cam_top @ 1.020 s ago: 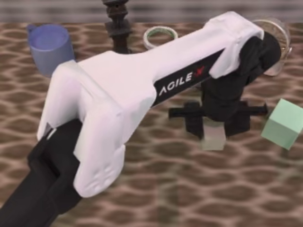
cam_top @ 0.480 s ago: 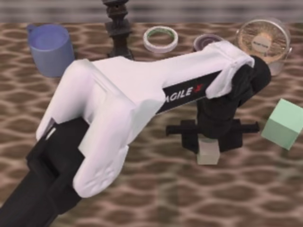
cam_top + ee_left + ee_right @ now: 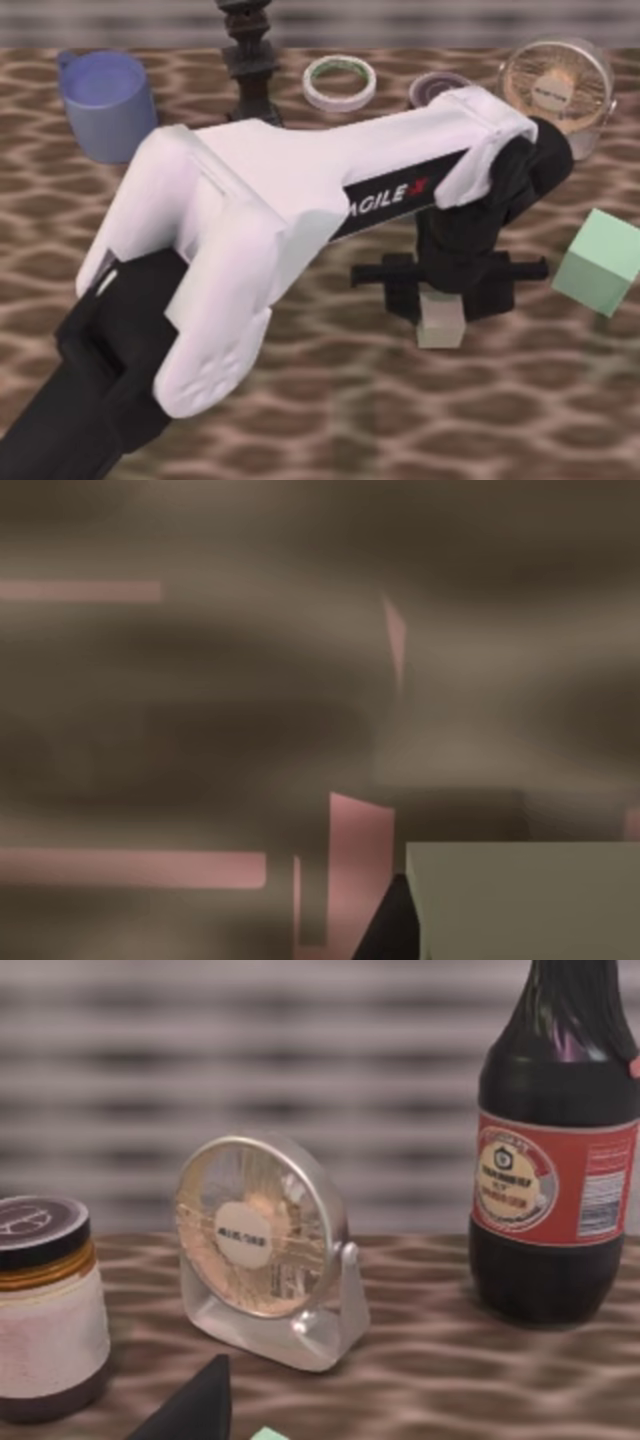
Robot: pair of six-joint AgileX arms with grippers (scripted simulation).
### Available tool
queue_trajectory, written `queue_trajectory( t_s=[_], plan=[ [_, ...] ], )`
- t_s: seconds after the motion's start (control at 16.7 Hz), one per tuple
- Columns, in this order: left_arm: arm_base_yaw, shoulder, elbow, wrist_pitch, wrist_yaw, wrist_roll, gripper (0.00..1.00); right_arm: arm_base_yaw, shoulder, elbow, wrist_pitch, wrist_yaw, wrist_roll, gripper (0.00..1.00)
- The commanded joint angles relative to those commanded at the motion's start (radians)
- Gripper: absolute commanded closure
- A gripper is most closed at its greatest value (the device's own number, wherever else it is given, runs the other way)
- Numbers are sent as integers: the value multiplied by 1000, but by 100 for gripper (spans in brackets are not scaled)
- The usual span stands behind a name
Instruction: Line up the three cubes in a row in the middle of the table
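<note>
grey horizontally striped wall (image 3: 300,1050) behind the table edge

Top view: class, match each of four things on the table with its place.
Things:
1. blue cup
2. mint-green cube
3. roll of tape
4. small fan

Places:
A. far edge, near the middle
B. far left corner
C. right edge, nearer the camera than the fan
D. far right corner

Pairs: 1-B, 2-C, 3-A, 4-D
</note>
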Motion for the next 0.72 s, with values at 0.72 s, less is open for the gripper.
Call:
queue_trajectory(
  t_s=[0.72],
  plan=[
    [0, 0, 0, 0, 0, 0, 0, 0, 0, 0, 0, 0, 0, 0]
  ],
)
